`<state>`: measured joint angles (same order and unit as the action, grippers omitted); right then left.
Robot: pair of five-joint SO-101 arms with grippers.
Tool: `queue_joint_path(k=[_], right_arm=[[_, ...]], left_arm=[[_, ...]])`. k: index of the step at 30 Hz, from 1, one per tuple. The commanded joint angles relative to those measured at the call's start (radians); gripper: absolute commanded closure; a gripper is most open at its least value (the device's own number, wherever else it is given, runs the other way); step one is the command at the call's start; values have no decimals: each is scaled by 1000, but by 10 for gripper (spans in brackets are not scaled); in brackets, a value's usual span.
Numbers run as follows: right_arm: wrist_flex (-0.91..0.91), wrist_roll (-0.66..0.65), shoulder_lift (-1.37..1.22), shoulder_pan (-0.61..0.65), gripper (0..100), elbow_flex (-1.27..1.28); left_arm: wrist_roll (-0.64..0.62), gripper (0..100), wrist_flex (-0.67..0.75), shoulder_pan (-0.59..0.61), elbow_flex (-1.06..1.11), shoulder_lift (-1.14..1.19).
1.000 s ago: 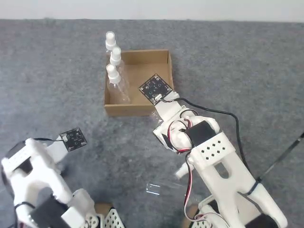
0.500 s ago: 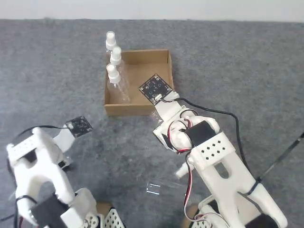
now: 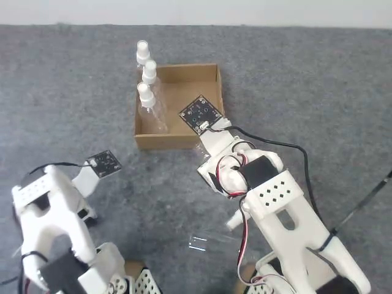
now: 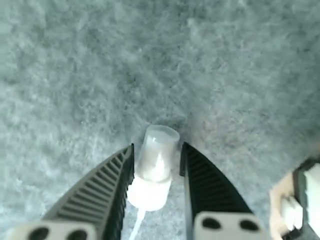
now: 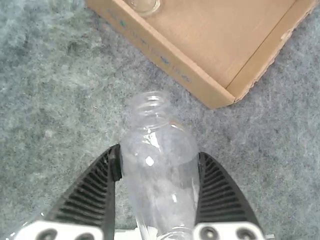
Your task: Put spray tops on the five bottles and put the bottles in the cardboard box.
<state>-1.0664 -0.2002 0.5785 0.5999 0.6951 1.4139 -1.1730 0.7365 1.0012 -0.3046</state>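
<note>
A grey, fuzzy mat (image 3: 318, 79) covers the table across the full width of the high view and down to the bottom of the frame. Its pile is mottled, with lighter and darker flecks mixed together. Along the very top of the high view runs a pale, plain strip (image 3: 196, 12) that meets the mat in a straight line; whether it is a wall or bare tabletop cannot be told. The light is soft and even, and shadows on the mat are faint with blurred edges. Both wrist views show the same grey pile close up, tufted and uneven.
</note>
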Motion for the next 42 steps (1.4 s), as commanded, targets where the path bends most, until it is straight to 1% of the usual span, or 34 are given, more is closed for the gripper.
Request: queue_joint_path(k=[1,5,8,10,13,14,16,18,21,25,29,31,35,39,42], right_arm=[[21,0,44,-12,950,-12],[21,0,44,-12,950,-12],[21,0,44,-12,952,-12],[21,0,48,-12,952,-12],[15,0,54,-12,954,-12],[15,0,54,-12,954,-12],[15,0,54,-12,954,-12],[13,0,54,-12,954,-12],[13,0,54,-12,954,-12],[15,2,54,-12,954,-12],[15,3,54,-12,954,-12],[15,3,54,-12,954,-12],[15,2,54,-7,954,-12],[16,2,56,-7,954,-14],[21,3,56,-5,954,-14]], left_arm=[[-14,859,51,-5,16,-34],[-14,874,43,-5,16,-43],[-14,942,3,-8,2,-44],[-14,987,-64,-43,-25,-44],[-23,988,-219,-98,-96,-44],[-46,988,-265,-120,-122,-44],[-130,988,-315,-160,-173,-44],[-244,988,-324,-196,-217,-46],[-382,988,-331,-249,-263,-46],[-534,988,-327,-325,-282,-46],[-675,988,-328,-376,-302,-46],[-776,988,-331,-390,-328,-46],[-1020,988,-325,-393,-371,-46],[-1183,988,-322,-394,-421,-46],[-1327,988,-275,-394,-456,-46]])
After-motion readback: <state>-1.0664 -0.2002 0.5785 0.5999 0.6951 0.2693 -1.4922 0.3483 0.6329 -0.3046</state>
